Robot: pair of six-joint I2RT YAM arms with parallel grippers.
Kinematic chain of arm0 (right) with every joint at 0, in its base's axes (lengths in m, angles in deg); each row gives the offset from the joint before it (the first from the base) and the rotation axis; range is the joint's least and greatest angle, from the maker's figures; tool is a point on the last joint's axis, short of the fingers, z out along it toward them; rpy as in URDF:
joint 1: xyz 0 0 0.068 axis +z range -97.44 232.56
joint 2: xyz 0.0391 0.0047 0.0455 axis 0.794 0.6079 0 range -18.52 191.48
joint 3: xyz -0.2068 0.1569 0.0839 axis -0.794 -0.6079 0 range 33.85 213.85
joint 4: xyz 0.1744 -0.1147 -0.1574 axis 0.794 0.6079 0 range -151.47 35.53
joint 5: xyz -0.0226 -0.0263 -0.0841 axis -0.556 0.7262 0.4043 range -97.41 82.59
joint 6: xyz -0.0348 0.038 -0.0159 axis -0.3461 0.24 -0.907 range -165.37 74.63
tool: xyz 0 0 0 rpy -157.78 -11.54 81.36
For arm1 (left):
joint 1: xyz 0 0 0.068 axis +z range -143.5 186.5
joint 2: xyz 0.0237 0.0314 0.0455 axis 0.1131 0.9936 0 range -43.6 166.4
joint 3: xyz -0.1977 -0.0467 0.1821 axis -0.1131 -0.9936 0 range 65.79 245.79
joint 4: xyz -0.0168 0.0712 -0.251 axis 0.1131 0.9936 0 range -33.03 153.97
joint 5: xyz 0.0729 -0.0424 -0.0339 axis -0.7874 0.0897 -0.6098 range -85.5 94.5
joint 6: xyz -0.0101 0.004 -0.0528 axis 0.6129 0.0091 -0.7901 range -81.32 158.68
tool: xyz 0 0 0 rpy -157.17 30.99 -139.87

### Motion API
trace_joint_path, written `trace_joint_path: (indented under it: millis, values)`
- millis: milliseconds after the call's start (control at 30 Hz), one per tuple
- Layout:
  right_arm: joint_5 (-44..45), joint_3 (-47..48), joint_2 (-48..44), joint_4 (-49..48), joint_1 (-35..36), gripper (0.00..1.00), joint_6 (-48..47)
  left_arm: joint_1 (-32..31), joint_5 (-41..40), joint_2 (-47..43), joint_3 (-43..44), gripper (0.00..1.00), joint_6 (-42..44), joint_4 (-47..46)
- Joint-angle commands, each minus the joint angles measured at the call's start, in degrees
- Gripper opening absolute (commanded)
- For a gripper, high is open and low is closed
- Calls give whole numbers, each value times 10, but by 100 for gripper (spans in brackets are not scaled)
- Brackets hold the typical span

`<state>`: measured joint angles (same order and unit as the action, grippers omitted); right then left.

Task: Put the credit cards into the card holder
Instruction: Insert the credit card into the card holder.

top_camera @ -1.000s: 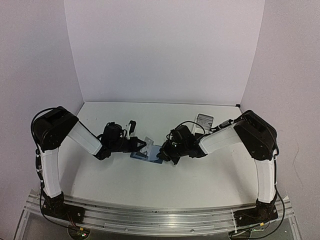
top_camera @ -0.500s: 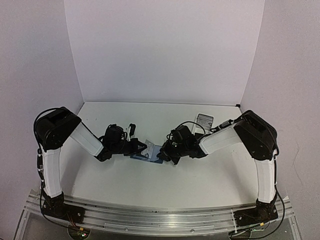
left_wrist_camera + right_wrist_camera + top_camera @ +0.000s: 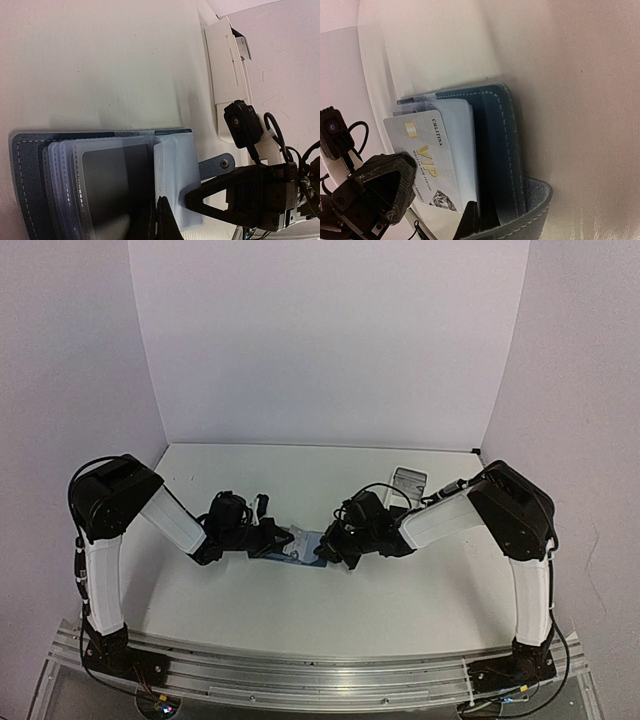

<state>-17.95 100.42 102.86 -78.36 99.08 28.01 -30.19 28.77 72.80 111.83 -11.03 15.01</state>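
The dark-blue card holder (image 3: 303, 544) (image 3: 497, 145) lies open mid-table between both grippers. A dark credit card (image 3: 115, 185) sits in one of its clear sleeves. The pale grey-white credit card (image 3: 427, 155), printed VIP, lies across the light-blue inner flap (image 3: 175, 170). My left gripper (image 3: 288, 539) (image 3: 164, 212) is shut on this card's near end, and its textured finger (image 3: 380, 190) covers one corner. My right gripper (image 3: 326, 547) (image 3: 472, 220) is shut at the flap's edge, close to the snap tab (image 3: 216, 165).
A long white tray (image 3: 407, 480) (image 3: 227, 65) lies at the back right, beyond the right arm. White walls close in the table on three sides. Both forearms reach toward the middle from the near corners.
The left gripper has lowered the pale card from a raised tilt down onto the open card holder. The right gripper has stayed put.
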Motion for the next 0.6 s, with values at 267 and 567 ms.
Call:
trace_joint_path:
  millis: [267,567]
  values:
    - [5,-17,-10,30,-7,0,-13,5,41,5,4,0,-72,136]
    - [15,-35,-22,30,-8,0,-16,18,20,-30,7,0,-103,209]
